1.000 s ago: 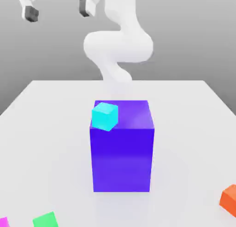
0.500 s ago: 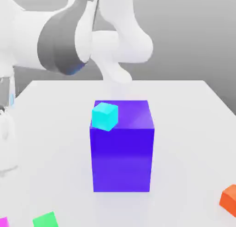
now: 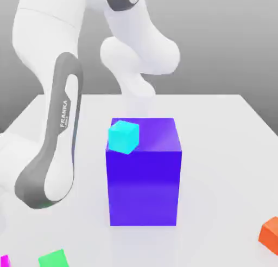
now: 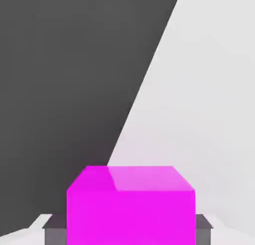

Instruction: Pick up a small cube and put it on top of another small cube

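Seen from the exterior view: a tall purple block (image 3: 144, 173) standing mid-table (image 3: 217, 130), with a small cyan cube (image 3: 124, 137) resting on its top near the corner toward the exterior view's left. White Franka arm (image 3: 54, 114) reaching down on the exterior view's left, beside the block. Near the front edge, a green cube (image 3: 54, 259), a sliver of magenta cube (image 3: 4, 261), and an orange cube (image 3: 270, 233) far to the exterior view's right. Seen from the hand view: magenta cube (image 4: 130, 204) sitting between the two dark fingertips (image 4: 54, 231), gripper (image 4: 127, 234) apparently clasping it, contact not certain, white table surface (image 4: 209, 114) beyond.
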You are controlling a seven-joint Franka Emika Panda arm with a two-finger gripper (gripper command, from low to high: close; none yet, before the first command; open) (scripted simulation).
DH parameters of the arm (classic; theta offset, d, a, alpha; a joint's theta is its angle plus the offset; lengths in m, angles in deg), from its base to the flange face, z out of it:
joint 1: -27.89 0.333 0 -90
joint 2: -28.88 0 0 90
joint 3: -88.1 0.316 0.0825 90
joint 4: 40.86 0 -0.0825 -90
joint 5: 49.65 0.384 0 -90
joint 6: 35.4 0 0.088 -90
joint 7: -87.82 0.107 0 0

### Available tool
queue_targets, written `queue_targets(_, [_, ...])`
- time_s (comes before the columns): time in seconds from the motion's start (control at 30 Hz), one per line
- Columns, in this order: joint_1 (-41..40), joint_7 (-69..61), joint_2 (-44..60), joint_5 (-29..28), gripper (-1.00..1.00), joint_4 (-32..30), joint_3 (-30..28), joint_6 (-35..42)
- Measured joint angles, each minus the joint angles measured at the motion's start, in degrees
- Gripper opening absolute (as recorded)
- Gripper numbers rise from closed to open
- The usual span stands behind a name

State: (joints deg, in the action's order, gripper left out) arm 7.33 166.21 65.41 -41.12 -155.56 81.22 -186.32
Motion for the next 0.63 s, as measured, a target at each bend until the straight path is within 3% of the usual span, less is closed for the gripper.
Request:
queue_targets(0.2, [1.1, 0.7, -6.6, -1.2, -1.0, -1.9, -1.1, 4.8])
queue_targets(0.37, [5.7, -0.7, -17.2, -4.8, -1.0, -10.5, 1.3, 6.4])
queue_targets(0.5, [7.0, -1.6, -15.1, -5.3, -1.0, -13.0, 2.5, 1.8])
queue_targets(0.53, [6.9, -1.8, -13.3, -5.0, 1.0, -13.0, 2.7, 0.0])
queue_targets(0.63, [6.9, -1.8, -13.3, -5.0, 1.0, -13.0, 2.7, 0.0])
